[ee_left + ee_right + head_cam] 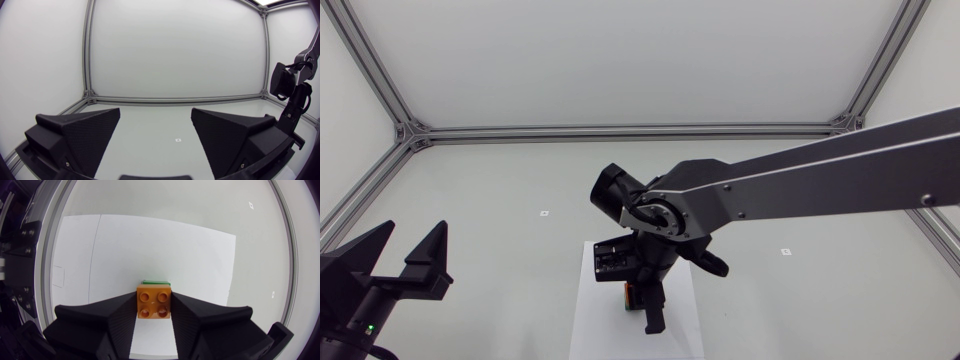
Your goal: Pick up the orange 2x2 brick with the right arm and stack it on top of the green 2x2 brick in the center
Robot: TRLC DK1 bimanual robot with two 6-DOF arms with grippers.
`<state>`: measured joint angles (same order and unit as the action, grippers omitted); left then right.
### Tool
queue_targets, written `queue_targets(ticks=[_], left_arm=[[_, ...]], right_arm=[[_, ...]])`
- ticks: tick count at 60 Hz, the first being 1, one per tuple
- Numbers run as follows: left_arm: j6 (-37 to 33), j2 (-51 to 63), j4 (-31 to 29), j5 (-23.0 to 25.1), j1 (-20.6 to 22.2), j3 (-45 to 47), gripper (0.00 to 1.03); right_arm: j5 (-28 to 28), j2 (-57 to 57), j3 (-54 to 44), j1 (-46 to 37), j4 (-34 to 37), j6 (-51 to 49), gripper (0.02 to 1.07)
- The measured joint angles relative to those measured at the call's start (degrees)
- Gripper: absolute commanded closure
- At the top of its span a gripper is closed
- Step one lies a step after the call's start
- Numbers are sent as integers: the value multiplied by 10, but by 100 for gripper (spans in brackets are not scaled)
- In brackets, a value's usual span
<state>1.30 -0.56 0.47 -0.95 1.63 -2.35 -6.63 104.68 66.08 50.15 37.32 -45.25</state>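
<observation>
The orange 2x2 brick sits between the fingers of my right gripper, which is shut on it from two sides. Directly under it lies the green 2x2 brick, of which only a thin edge shows past the orange one. Whether the two bricks are pressed together is hidden. In the head view the right gripper points down over the white sheet at the table's centre, with the orange brick beside its finger. My left gripper stands open and empty at the near left.
The white sheet covers the table's centre under the bricks. Small white markers dot the grey tabletop. Aluminium frame rails run along the table's edges. My right arm shows at the side of the left wrist view.
</observation>
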Motion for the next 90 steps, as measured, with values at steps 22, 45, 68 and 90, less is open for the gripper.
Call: queue_targets(ticks=[22,45,68,90], left_arm=[[0,0,0,0,0,0,4],[0,0,0,0,0,0,4],[0,0,0,0,0,0,4],[0,0,0,0,0,0,4]], right_arm=[[0,8,2,0,-1,0,78],[12,15,11,0,2,0,78],[19,34,36,0,28,0,78],[10,37,39,-2,31,0,78]])
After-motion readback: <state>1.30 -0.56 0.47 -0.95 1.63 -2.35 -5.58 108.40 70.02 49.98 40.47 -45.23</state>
